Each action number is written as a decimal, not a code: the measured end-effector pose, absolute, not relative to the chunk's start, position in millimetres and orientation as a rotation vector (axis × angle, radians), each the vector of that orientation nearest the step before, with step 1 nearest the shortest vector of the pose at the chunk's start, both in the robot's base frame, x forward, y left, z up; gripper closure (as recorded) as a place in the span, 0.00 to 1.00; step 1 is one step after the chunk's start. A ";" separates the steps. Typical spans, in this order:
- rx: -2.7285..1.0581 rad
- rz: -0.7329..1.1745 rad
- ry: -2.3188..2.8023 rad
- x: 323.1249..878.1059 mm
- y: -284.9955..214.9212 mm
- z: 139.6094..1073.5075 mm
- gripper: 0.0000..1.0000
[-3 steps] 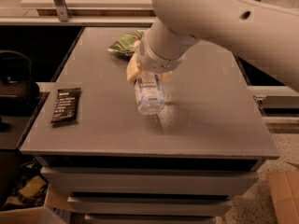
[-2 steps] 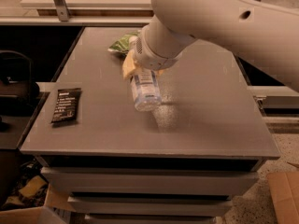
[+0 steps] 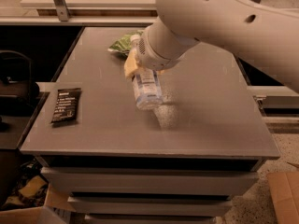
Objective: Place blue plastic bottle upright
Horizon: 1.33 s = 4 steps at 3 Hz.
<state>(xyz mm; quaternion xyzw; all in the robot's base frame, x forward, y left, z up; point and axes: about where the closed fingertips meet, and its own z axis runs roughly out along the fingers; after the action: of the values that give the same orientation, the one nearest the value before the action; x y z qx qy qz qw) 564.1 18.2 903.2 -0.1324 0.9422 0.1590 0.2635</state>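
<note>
Over the middle of the grey table (image 3: pixel 210 120), the gripper (image 3: pixel 136 62) clasps the blue plastic bottle (image 3: pixel 146 88) around its middle. Its long axis slants: white cap (image 3: pixel 135 38) up and away, beside the green snack bag (image 3: pixel 122 43), base down toward the near edge.

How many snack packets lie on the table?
2. The green snack bag lies at the far edge of the table, partly behind the arm; the black wrapper lies near its left edge. The gripper holds the blue plastic bottle over the middle; the arm could hide more.
</note>
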 end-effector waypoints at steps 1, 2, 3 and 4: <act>-0.427 0.461 2.466 572.4 20.3 901.2 1.00; -0.535 0.490 2.382 581.7 26.2 902.6 1.00; -0.617 0.581 2.296 587.6 32.8 906.5 1.00; -0.679 0.713 2.219 588.5 39.3 911.0 1.00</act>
<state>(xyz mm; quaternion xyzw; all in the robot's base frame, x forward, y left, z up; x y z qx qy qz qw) 588.5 39.3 911.0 -0.2621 0.8564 0.2753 0.3495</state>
